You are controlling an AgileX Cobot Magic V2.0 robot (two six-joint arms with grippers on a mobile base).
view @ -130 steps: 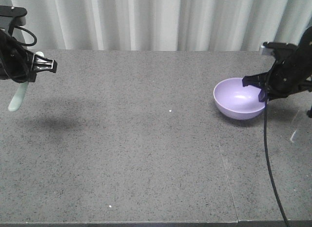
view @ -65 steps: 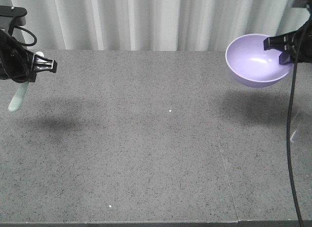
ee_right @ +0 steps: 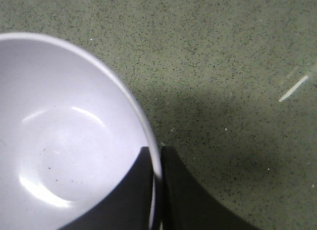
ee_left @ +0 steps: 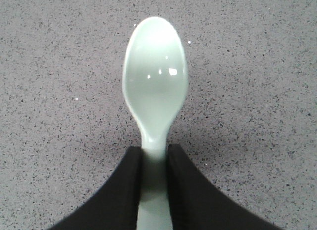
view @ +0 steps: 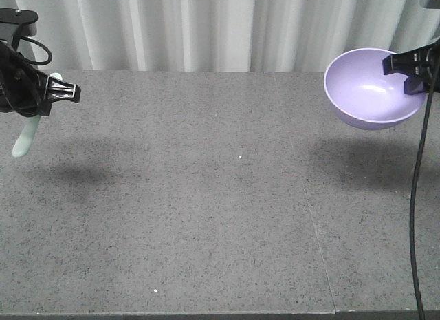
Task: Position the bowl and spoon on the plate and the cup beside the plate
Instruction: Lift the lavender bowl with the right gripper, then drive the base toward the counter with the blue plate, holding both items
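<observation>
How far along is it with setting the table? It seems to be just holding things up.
Nothing is arranged yet. In hand: the left fingers pinch the spoon by its handle, and the right fingers grip the bowl by its rim, both above the table. Left: all the placing; no plate or cup shows in these views.

— Passage over the table?
— Open across its middle, front to rear.
— Obstructions?
— At the sides only. Spoon hangs from the left gripper. Bowl is held aloft by the right gripper, with a black cable dangling below. Curtain closes the rear.
</observation>
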